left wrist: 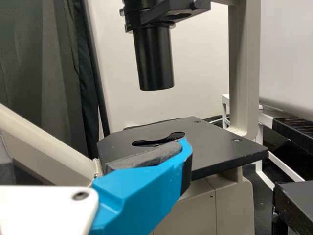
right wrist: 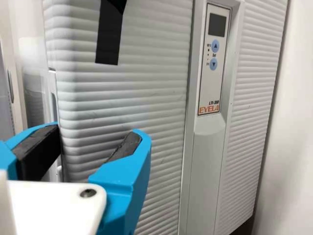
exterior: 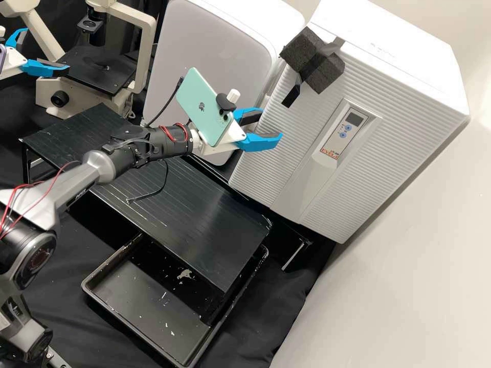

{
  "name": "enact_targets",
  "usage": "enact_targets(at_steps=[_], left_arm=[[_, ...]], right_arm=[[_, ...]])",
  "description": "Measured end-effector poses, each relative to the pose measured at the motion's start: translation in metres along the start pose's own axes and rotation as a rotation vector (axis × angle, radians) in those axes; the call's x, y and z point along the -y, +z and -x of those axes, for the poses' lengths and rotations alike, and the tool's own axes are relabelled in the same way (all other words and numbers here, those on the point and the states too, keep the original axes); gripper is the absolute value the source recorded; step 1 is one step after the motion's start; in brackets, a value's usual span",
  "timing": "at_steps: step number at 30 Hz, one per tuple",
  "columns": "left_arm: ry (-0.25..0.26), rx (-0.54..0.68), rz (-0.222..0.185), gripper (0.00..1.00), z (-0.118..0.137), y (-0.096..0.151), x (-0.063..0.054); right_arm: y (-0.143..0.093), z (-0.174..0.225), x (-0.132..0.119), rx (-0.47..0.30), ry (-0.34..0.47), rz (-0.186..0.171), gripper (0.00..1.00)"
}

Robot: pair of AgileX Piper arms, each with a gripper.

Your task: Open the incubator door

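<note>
The white incubator (exterior: 388, 76) stands at the back right with its ribbed door (exterior: 368, 153) shut. Beside the door's left edge is my right gripper (exterior: 271, 124), open and empty. In the right wrist view, the right gripper (right wrist: 98, 129) has one finger before the ribbed door (right wrist: 132, 83) and the other near its side edge; I cannot tell whether they touch it. My left gripper (exterior: 47, 49) is open at the upper left, far from the incubator, by the microscope. In the left wrist view, one blue finger of the left gripper (left wrist: 93, 142) stands in front of the microscope stage.
Black foam (exterior: 313, 60) is taped at the incubator's top front edge. A second white cabinet (exterior: 215, 61) adjoins it. The microscope (exterior: 84, 94) stands at the back left. A black raised platform (exterior: 194, 214) lies below the right arm, over part of a black tray (exterior: 148, 301).
</note>
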Motion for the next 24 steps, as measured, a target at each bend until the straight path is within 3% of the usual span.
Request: enact_targets(at_steps=[11, 20, 21, 24], left_arm=[[0.0, 0.0, 0.0, 1.0, 0.0, 0.0, 0.0], [0.0, 0.0, 0.0, 1.0, 0.0, 0.0, 0.0], [0.0, 0.0, 0.0, 1.0, 0.0, 0.0, 0.0], [0.0, 0.0, 0.0, 1.0, 0.0, 0.0, 0.0]], right_arm=[[0.008, 0.015, -0.009, 0.002, 0.007, -0.006, 0.0], [0.017, 0.044, -0.022, 0.016, 0.083, -0.028, 0.0], [0.018, 0.047, -0.025, 0.017, 0.088, -0.034, 1.0], [0.02, 0.054, -0.032, 0.021, 0.105, -0.053, 1.0]])
